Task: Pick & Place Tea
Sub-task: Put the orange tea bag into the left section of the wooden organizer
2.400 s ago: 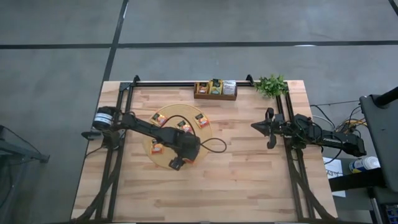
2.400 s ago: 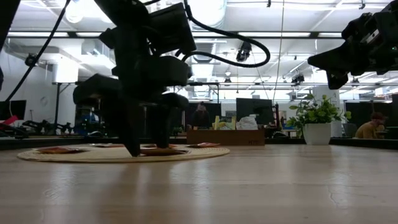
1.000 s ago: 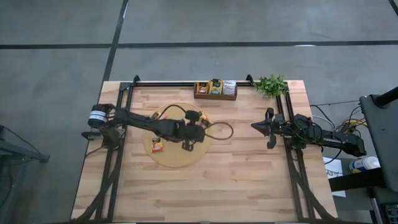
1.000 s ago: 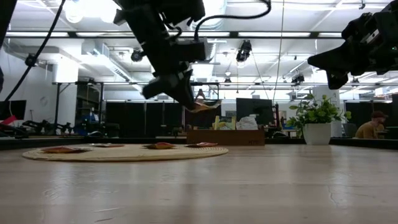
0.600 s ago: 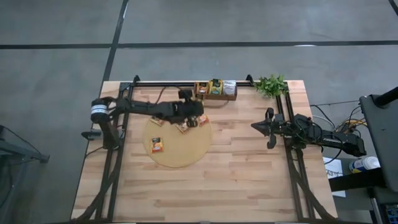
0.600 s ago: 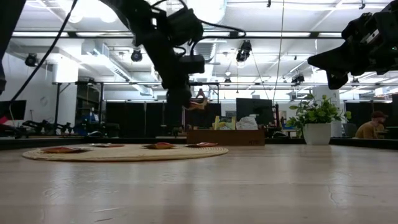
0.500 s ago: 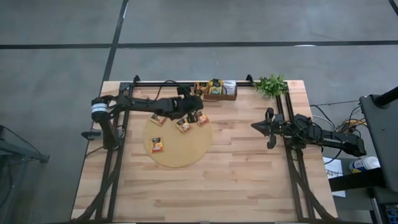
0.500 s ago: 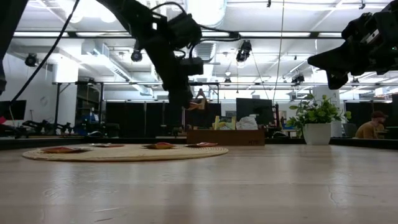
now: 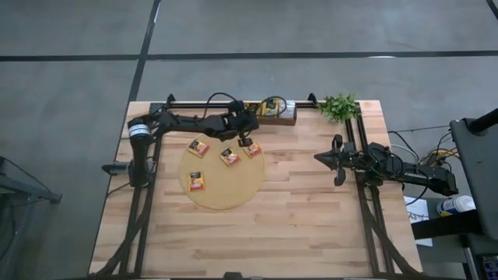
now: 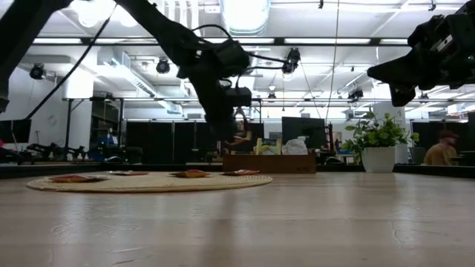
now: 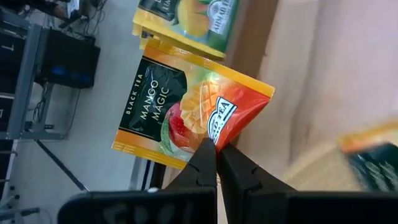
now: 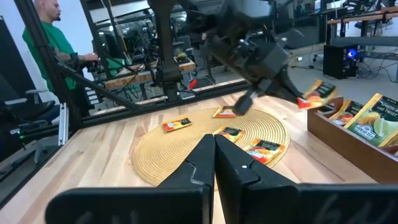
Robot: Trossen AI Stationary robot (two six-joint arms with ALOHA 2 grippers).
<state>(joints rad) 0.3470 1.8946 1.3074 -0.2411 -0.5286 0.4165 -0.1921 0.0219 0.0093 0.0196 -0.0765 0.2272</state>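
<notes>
My left gripper (image 9: 249, 124) hovers at the near edge of the brown wooden tray (image 9: 268, 121) at the table's far side, shut on an orange tea sachet (image 11: 193, 109). The right wrist view also shows this sachet (image 12: 314, 96) in the air. Several more orange sachets, such as one (image 9: 229, 156) and another (image 9: 197, 181), lie flat on the round tan mat (image 9: 226, 190). Green-yellow sachets (image 11: 186, 18) stand in the tray. My right gripper (image 9: 319, 158) waits shut above the table's right side, holding nothing. My left gripper pinches the orange sachet between its two fingertips (image 11: 202, 162), at the sachet's edge by its red part (image 11: 217, 127). The arm reaches in from the table's left. The sachet sticks out beyond the fingertips toward the tray, lifted clear of mat and table.
A small potted plant (image 9: 339, 106) stands at the far right corner beside the tray. Bare wooden tabletop (image 9: 311, 218) lies between the mat and the right arm. A person in a green top (image 12: 46, 37) stands beyond the table's left side.
My left gripper has carried the orange sachet from the mat's middle toward the table's far edge, up to the tray, after closing on it. The sachet has been lifted off the mat into the air. The sachets on the mat and my right arm have kept still.
</notes>
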